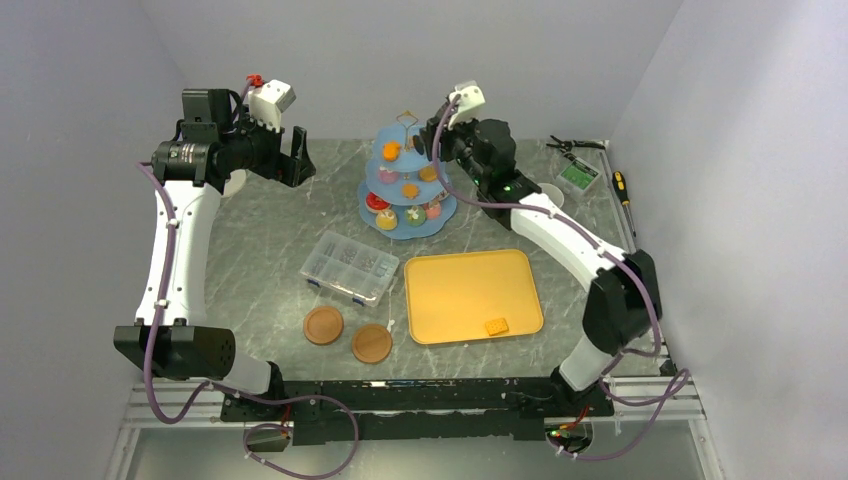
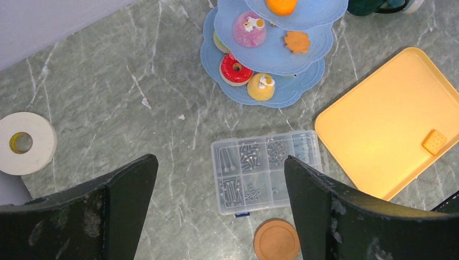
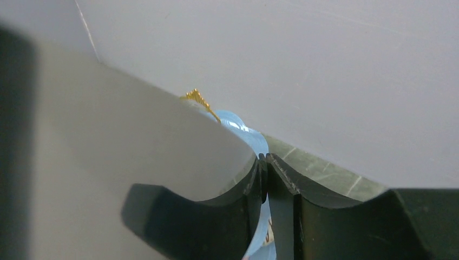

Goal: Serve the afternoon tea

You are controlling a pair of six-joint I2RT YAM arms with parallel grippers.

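Step in hand: loading the stand, as judged. The right tool (image 3: 266, 162) sits at the top tier of the light-blue stand (image 2: 295, 91), just beside its gold loop (image 3: 196, 97).
Right tool state: the fingers (image 3: 303, 216) are still well apart and closing, with stand blue showing between them. Whether they pinch the tier rim or hold nothing cannot be told. A pale blurred surface covers the view on its left side.
Left tool state: the left tool (image 2: 219, 162) has its jaws wide apart, holds nothing and is raised high over the desk (image 1: 250, 250).
Stand location: directly ahead of the right tool's fingertips, and ahead of and below the left tool.
Biscuit location: the biscuit (image 1: 495, 326) lies on the yellow tray (image 1: 450, 280), below the left tool on its right-finger side and well apart from the right tool.
Next move, judged: back the right tool off without snagging the loop or tipping the stand. Then descend to the tray. The thin, flat biscuit calls for a low pinch across its edges.
Count, treats (image 2: 235, 69) on stand: at least 8, some partly hidden.
Count, biscuits on tray: 1.
Count, stand tiers: 3.
Count, mugs: 1, a white mug (image 1: 549, 196), near the right tool and only partly visible.
Count, coasters (image 1: 323, 325): 2.
Count, compartment box (image 1: 348, 265): 1, directly below the left tool.
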